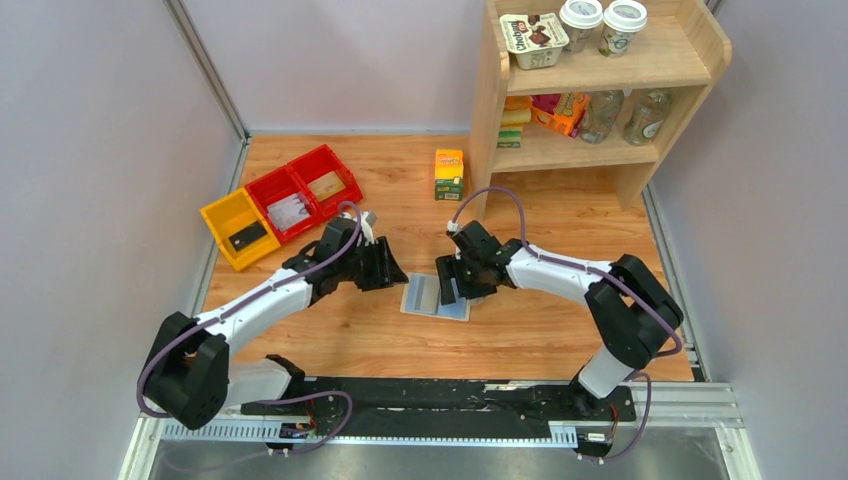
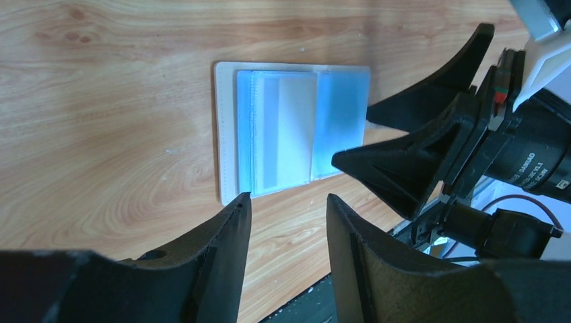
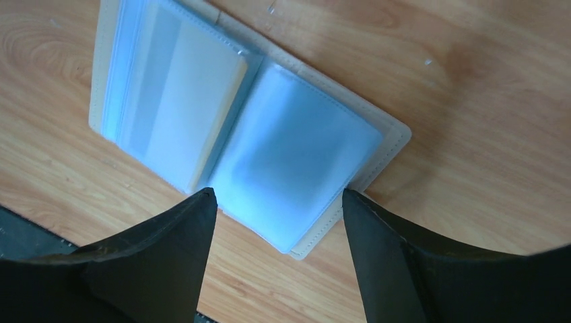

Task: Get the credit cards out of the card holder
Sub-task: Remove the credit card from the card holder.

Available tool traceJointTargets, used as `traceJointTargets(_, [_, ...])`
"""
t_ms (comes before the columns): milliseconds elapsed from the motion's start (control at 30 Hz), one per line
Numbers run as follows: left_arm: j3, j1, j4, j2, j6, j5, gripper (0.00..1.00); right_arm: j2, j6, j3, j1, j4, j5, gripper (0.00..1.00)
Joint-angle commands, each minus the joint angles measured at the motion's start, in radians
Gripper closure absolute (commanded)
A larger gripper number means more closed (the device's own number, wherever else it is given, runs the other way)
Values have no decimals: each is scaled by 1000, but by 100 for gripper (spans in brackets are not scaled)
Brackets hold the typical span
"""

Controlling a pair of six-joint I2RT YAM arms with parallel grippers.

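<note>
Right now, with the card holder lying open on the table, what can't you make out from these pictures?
1. Card count: right wrist view, the card holder's frosted blue sleeves blur what is inside.
2. Card holder's right part: top view, the right pincer hangs over it.
3. Items in the yellow bin and red bins: top view, too small to identify.

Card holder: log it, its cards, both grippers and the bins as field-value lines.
card holder: lying spread open, light blue inside up
credit card: one whitish card in a clear sleeve, not yet out
left gripper: open, empty, at the holder's edge
right gripper: open, empty, over the holder's other page
bins: one yellow, two red, a flat card-like item in each
</note>
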Motion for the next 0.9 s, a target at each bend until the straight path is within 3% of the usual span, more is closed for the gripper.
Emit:
traceJointTargets(0, [-7, -15, 90, 19, -46, 28, 48, 49, -60, 69, -25, -38, 103, 25])
traceJointTargets(300, [-28, -17, 89, 2, -54, 19, 53, 64, -118, 139, -28, -33, 178, 25])
traceJointTargets(533, [-43, -17, 66, -18, -61, -29, 54, -77, -135, 86, 61, 57, 154, 9])
traceJointTargets(867, [-43, -17, 35, -36, -64, -47, 54, 36, -121, 122, 187, 42, 246, 0])
